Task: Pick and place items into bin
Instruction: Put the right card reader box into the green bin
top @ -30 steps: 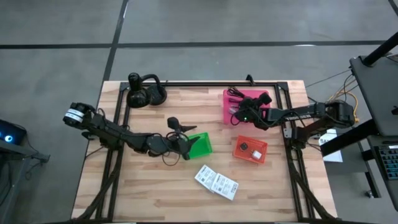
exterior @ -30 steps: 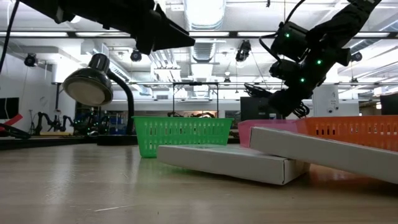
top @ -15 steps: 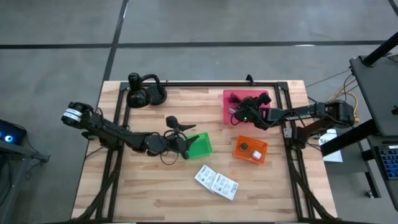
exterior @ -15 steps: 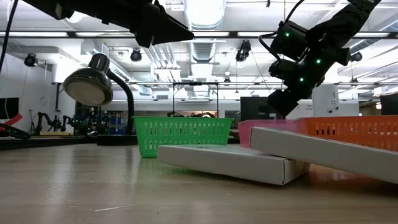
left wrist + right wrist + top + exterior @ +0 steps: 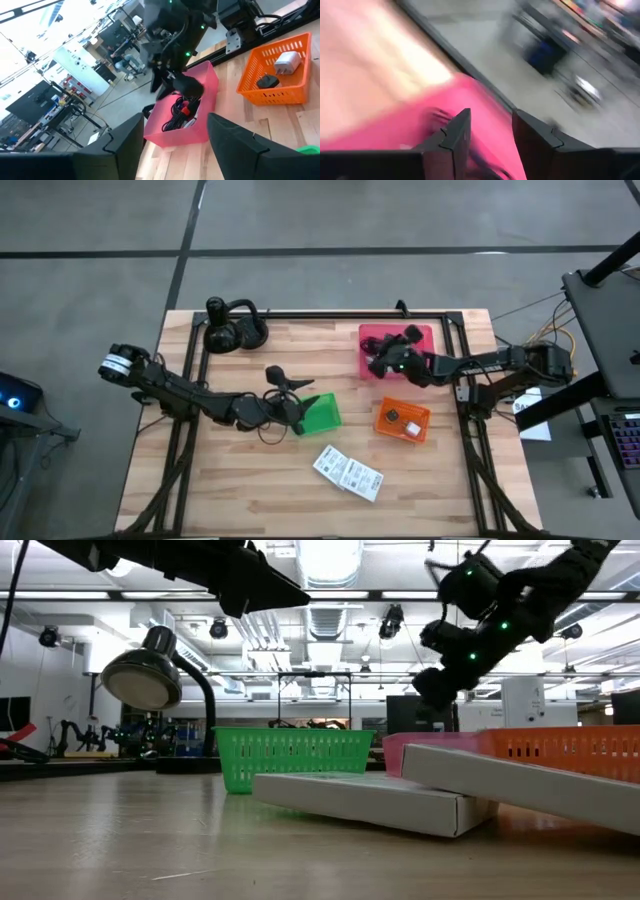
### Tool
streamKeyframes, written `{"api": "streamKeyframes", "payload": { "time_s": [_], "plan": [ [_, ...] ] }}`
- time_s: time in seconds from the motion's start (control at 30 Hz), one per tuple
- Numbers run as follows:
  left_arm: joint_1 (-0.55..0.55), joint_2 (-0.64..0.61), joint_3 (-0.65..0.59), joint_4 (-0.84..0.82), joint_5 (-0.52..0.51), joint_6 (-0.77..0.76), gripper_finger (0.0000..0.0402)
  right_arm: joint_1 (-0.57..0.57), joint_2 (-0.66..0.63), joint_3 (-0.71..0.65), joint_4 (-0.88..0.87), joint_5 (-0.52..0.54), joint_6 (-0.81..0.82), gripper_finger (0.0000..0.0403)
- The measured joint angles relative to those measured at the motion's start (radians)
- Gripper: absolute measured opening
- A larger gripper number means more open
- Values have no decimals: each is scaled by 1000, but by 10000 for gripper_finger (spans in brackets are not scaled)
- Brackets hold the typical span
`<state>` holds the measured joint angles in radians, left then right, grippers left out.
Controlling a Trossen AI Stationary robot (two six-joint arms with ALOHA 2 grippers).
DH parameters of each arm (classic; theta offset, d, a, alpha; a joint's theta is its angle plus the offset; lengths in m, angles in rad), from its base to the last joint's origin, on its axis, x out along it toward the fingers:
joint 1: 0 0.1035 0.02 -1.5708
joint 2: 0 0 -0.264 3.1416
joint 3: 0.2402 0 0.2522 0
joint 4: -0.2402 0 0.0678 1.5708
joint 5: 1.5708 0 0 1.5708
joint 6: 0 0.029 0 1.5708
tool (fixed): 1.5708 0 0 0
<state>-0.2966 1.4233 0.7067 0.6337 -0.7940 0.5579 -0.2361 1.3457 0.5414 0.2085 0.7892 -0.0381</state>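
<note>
My right gripper (image 5: pixel 378 363) hangs open over the pink bin (image 5: pixel 364 334), which holds a tangle of black and red cables (image 5: pixel 182 107). It holds nothing that I can see. My left gripper (image 5: pixel 300 418) is open and stands at the left side of the green bin (image 5: pixel 324 414), with nothing between its fingers (image 5: pixel 175 130). Two flat white packets (image 5: pixel 347 472) lie on the table nearer the front, one leaning on the other. The orange bin (image 5: pixel 384 426) holds a white plug and a small dark piece.
A black desk lamp stands at the far left of the table. A black frame rail (image 5: pixel 330 314) runs along the far edge and down both sides. Bare wood lies at the near left and between the green and pink bins.
My right gripper has risen from among the cables in the pink bin and tipped. In the low view it now stands higher and further to the left. The cables stayed in the bin. My left arm has kept still.
</note>
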Motion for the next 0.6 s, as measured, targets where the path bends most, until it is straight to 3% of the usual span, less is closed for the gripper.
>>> {"api": "streamKeyframes", "payload": {
  "time_s": [0.13, 0.23, 0.43, 0.6],
  "plan": [
    [-1, -5, 0, 1, 8, -2, 188, 0, -12, -74, 316, -345, -224, 122],
    [-2, -7, 0, -26, 49, -5, 183, 0, -33, -114, 457, -595, -326, 117],
    [-12, -8, 0, -41, 64, -36, 182, 1, -88, -131, 498, -1008, -384, 112],
    [-45, -8, 0, -51, 65, -45, 182, 42, -103, -126, 536, -1213, -384, 112]
  ]
}}
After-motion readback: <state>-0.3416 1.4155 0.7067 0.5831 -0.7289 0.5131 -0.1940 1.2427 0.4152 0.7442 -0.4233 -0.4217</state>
